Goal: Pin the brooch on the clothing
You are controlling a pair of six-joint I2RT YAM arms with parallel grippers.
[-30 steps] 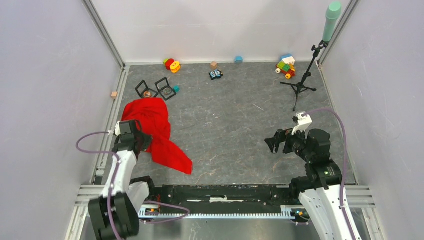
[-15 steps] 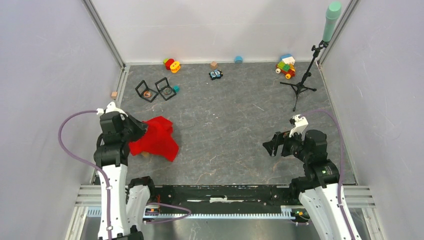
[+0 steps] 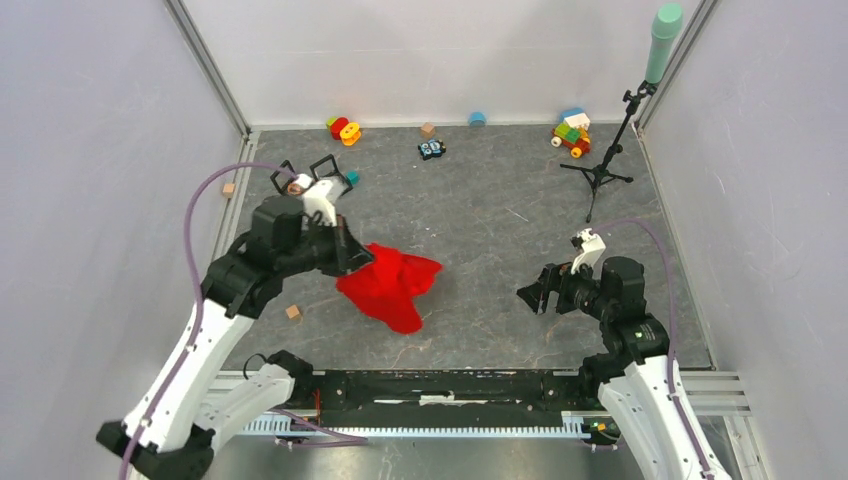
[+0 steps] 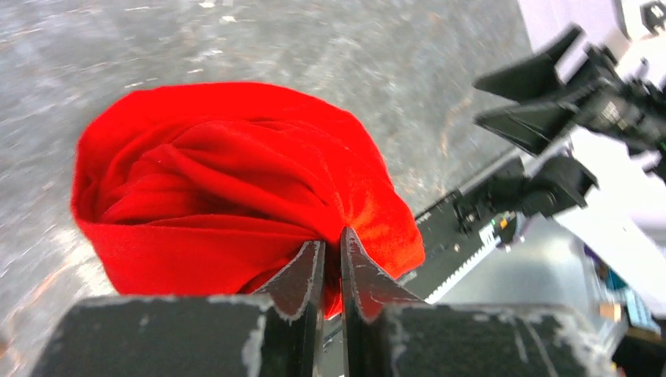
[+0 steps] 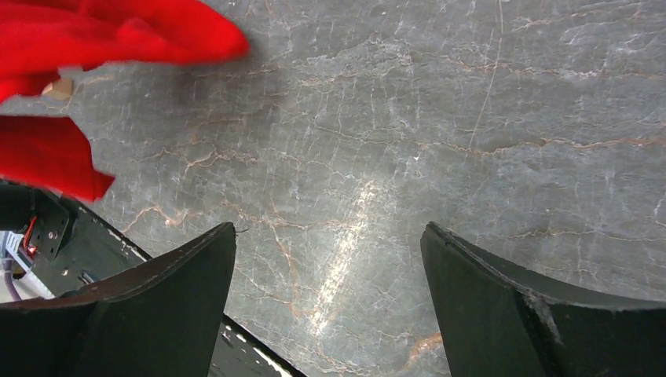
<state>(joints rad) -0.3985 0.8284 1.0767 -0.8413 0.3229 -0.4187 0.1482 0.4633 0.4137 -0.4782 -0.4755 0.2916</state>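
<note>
Top external: left tool (image 3: 357,260) pinches the clothing (image 3: 392,285), a bunched red heap just right of its tips, high over the surface (image 3: 480,230). Right tool (image 3: 532,294) gapes empty, well apart; clothing lies to its left, nothing between.
Left wrist: fabric clamped at the tips.
Right wrist: clothing ahead-left; brooch not found.

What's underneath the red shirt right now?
Only grey table shows around the bunched red shirt, which the left tool pinches. A small wooden block lies apart from it, uncovered. Whatever sits beneath the folds is hidden.
</note>
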